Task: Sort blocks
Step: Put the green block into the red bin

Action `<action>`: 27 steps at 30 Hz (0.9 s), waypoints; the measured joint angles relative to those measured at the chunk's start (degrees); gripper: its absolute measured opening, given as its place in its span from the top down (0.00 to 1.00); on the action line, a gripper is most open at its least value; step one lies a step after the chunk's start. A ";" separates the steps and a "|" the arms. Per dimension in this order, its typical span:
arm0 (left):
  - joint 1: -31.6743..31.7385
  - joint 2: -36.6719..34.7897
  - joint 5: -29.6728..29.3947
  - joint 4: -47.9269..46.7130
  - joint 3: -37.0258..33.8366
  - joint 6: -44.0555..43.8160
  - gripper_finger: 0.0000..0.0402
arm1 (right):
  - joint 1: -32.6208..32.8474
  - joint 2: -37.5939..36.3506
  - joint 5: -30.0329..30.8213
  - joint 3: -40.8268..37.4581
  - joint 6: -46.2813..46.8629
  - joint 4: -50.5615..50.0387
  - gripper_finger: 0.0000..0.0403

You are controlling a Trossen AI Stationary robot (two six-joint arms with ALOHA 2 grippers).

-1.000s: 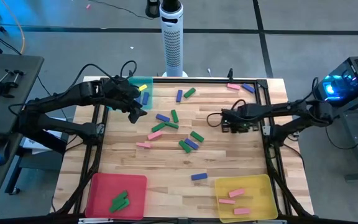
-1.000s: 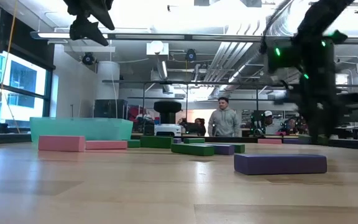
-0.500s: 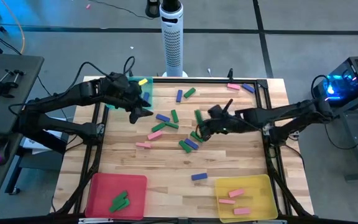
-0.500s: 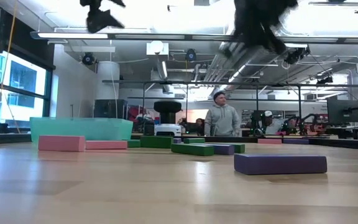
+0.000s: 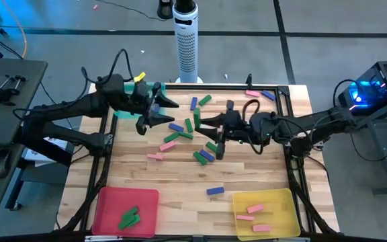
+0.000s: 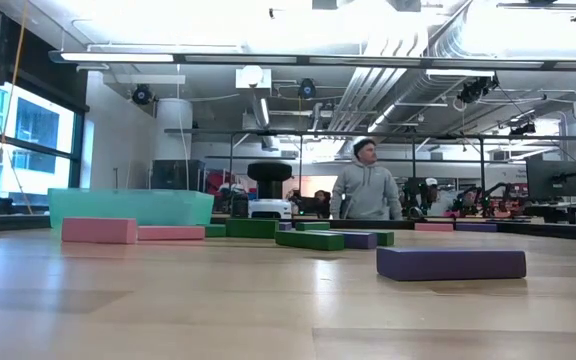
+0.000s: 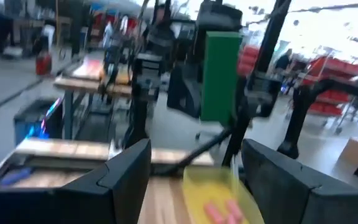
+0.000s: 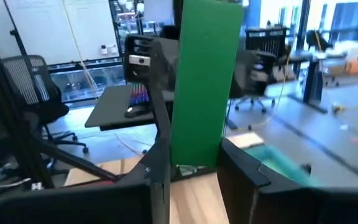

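One green block (image 8: 206, 87) stood pinched upright in the right gripper (image 5: 202, 121) above mid-tabletop (image 5: 261, 181); light, stiff and smooth, it seemed best held across its narrow sides. The left gripper (image 5: 166, 111) hovered spread, near the teal tray (image 5: 154, 89).

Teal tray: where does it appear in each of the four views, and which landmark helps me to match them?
High view: teal tray at the far left corner, partly under the left arm.
Low view: at the left, behind the pink blocks.
Left wrist view: not in it.
Right wrist view: at the lower right, past the fingers.
Shared landmark: the wooden table.
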 joint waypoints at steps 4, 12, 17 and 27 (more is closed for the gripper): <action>-1.17 2.94 -0.01 5.92 -0.02 -2.58 0.35 | -0.53 4.43 -2.16 5.43 -4.73 -0.31 0.81; -2.94 6.73 5.25 12.91 -0.06 -5.66 0.25 | -1.62 8.38 -2.60 10.75 -4.88 -5.50 0.81; -3.40 7.06 6.49 12.87 -0.06 -5.64 0.25 | -1.86 8.40 -1.99 10.75 -2.78 -6.79 0.81; -3.67 7.64 4.15 12.50 -0.04 -9.62 0.30 | -2.80 8.42 -1.45 10.75 5.57 -13.82 0.81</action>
